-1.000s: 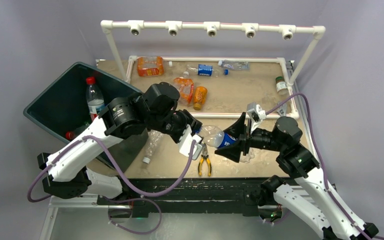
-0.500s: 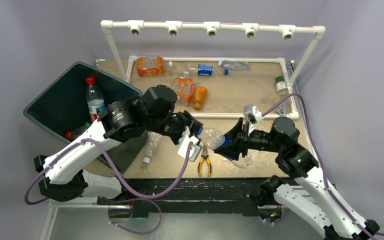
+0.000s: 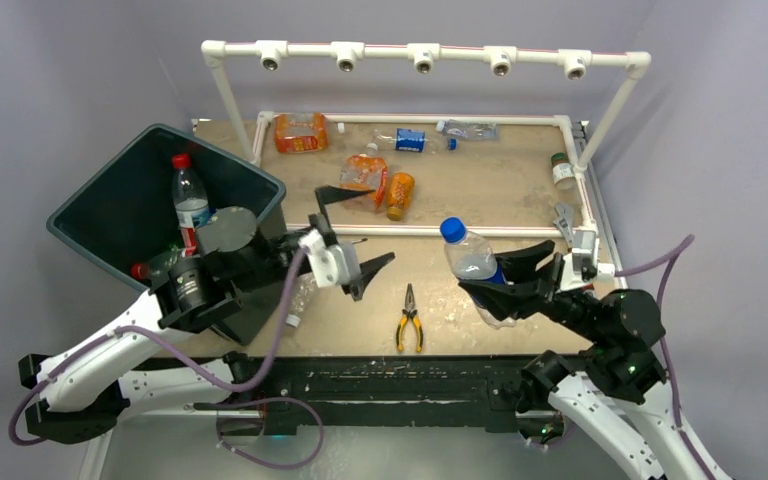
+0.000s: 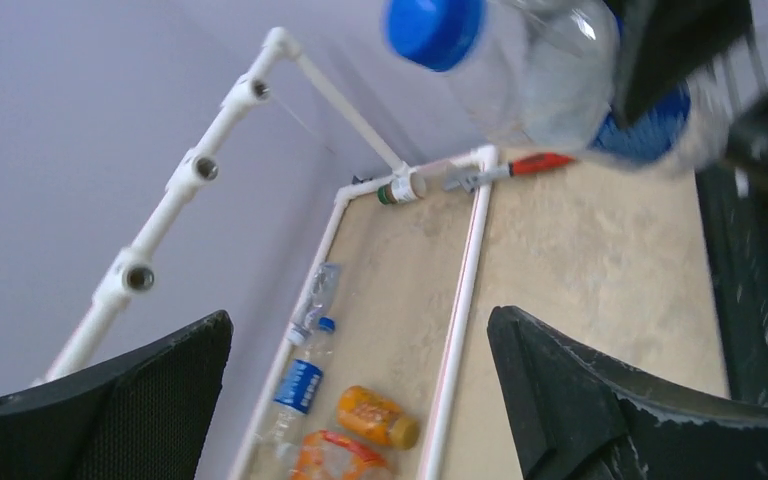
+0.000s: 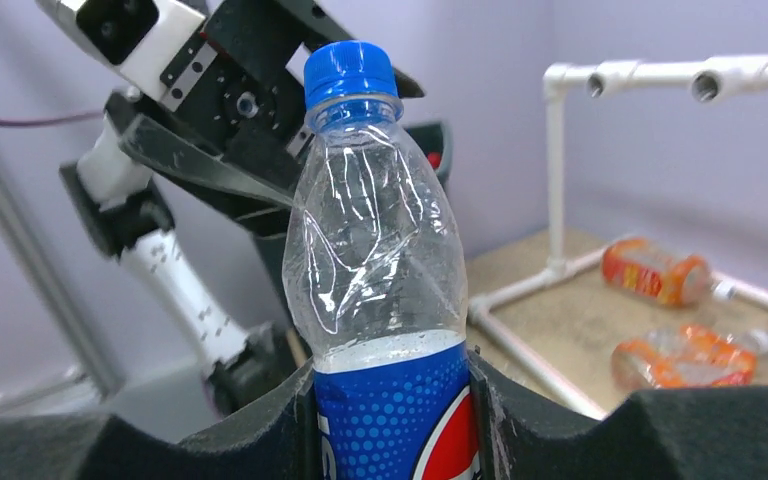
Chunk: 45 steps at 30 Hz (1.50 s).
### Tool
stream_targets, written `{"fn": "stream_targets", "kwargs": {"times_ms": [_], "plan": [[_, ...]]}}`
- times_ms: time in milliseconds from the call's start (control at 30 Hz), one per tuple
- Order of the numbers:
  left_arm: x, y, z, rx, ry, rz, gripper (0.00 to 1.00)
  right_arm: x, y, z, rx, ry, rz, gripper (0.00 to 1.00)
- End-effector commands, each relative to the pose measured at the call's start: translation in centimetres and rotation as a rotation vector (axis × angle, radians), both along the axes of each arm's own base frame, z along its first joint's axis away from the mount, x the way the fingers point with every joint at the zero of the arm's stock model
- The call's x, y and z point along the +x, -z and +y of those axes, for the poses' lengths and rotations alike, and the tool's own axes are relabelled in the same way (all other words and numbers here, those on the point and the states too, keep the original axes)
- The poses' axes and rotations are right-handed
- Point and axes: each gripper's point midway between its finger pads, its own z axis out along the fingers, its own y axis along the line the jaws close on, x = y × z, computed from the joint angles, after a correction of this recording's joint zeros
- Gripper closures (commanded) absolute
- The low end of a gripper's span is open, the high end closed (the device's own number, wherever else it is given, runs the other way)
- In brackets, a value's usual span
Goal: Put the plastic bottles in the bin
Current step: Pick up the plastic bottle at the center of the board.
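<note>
My right gripper [image 3: 505,275] is shut on a clear plastic bottle [image 3: 470,255] with a blue cap and a blue label, held upright above the near table. In the right wrist view the bottle [image 5: 390,260] stands between both pads of the gripper [image 5: 392,410]. My left gripper [image 3: 358,230] hangs wide open and empty beside the dark bin [image 3: 90,190], and nothing lies between its fingers [image 4: 600,400]. A red-capped bottle [image 3: 189,195] stands inside the bin. More bottles lie on the far table: orange ones [image 3: 300,132] [image 3: 400,195] and a blue-labelled one [image 3: 410,140].
A white pipe frame [image 3: 425,55] spans the back and a pipe rail [image 3: 480,230] crosses the table. Yellow-handled pliers [image 3: 410,322] lie near the front edge. A clear bottle [image 3: 303,290] lies by the bin. A wrench [image 3: 565,215] sits at the right.
My left gripper let go of the bottle, opened wide and moved up. My right gripper closed on the bottle, moved right and turned it upright.
</note>
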Motion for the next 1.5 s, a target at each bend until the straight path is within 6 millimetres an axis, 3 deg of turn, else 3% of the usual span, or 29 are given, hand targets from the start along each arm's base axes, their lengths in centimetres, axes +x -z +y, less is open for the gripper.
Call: {"fn": "stream_targets", "kwargs": {"times_ms": [0, 133, 200, 267, 500, 767, 900, 967, 1067, 1233, 1300, 1367, 1467], "plan": [[1.6, -6.6, 1.2, -0.567, -0.162, 0.431, 0.01, 1.9, -1.2, -1.0, 0.194, 0.106, -0.006, 0.75], [2.1, -4.8, -1.5, -0.664, -0.143, 0.722, 0.01, 1.9, -0.6, -0.5, 0.277, 0.061, -0.003, 0.75], [1.8, -5.4, -1.8, -0.809, -0.063, 0.786, 0.01, 1.8, -0.5, -0.5, 0.302, 0.051, -0.008, 0.75], [0.2, -6.2, -2.3, -0.904, 0.099, 0.819, 0.01, 1.8, -0.2, -0.7, 0.325, 0.054, -0.012, 0.75], [-1.1, -4.9, -7.3, -0.783, 0.243, 0.96, 0.07, 1.5, 0.5, -0.9, 0.375, 0.043, -0.009, 0.76], [-1.6, -5.4, -8.2, -0.804, 0.271, 0.935, 0.14, 2.0, 1.4, 0.1, 0.351, 0.011, 0.024, 0.76], [-2.5, -5.6, -8.8, -0.781, 0.261, 0.857, 0.11, 2.0, 1.6, 0.3, 0.351, 0.001, 0.034, 0.76], [-2.4, -4.8, -9.7, -0.743, 0.199, 0.831, 0.1, 2.0, 1.9, 0.7, 0.335, -0.019, 0.046, 0.76], [-1.9, -4.1, -10.7, -0.711, 0.143, 0.819, 0.21, 2.1, 2.3, 1.2, 0.314, -0.036, 0.056, 0.76], [-0.7, -3.8, -10.4, -0.739, 0.069, 0.822, 0.54, 2.0, 2.5, 1.3, 0.3, -0.043, 0.052, 0.76], [-0.3, -3.9, -10.1, -0.76, 0.044, 0.824, 0.51, 1.9, 2.6, 1.4, 0.292, -0.049, 0.052, 0.76], [0.0, -3.8, -10.0, -0.762, 0.026, 0.827, 0.4, 1.8, 2.8, 1.5, 0.285, -0.053, 0.053, 0.76], [0.1, -3.9, -10.1, -0.756, 0.016, 0.824, 0.44, 1.7, 3.0, 1.5, 0.281, -0.06, 0.051, 0.77]]}}
